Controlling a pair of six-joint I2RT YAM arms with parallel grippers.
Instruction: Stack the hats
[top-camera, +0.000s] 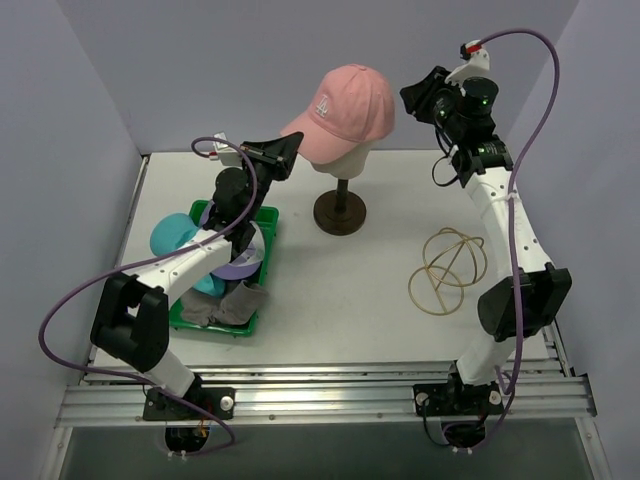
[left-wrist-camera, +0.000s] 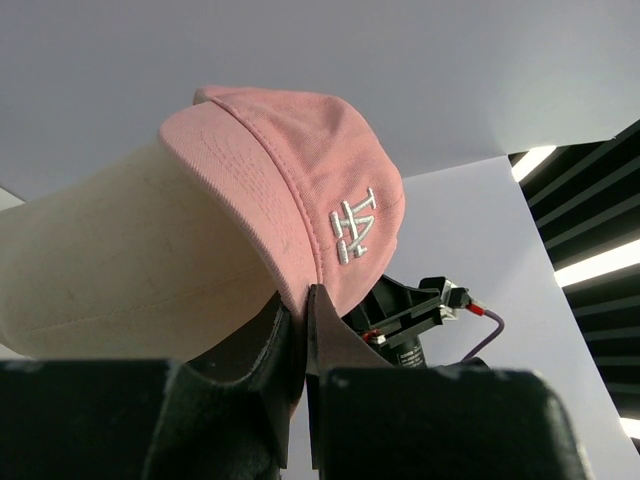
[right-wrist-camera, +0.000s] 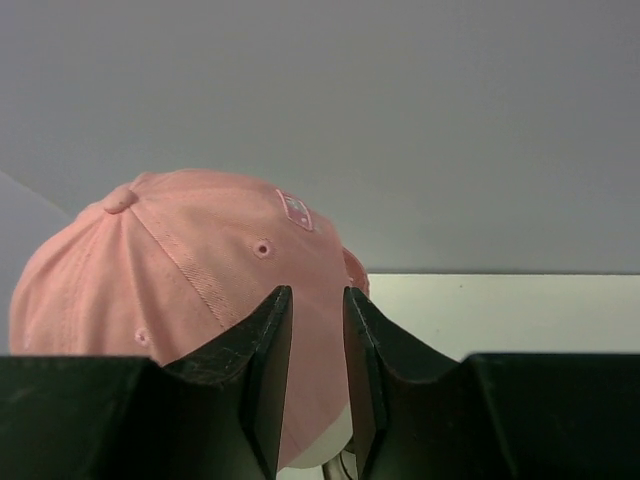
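Pink cap (left-wrist-camera: 290, 170) on cream head (left-wrist-camera: 120, 270), brim in left pincer (left-wrist-camera: 303, 297)

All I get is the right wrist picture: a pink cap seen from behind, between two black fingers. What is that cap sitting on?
Observer: The pink cap sits on a cream mannequin head, which is on a dark stand.
Operator: Is the other arm anywhere near it?
Observer: Yes. The left gripper is pinched on the edge of the cap's brim.
Operator: Are there any more hats about?
Observer: Three, piled in and over a green tray left of the stand: a teal hat, a lavender cap and a grey hat.
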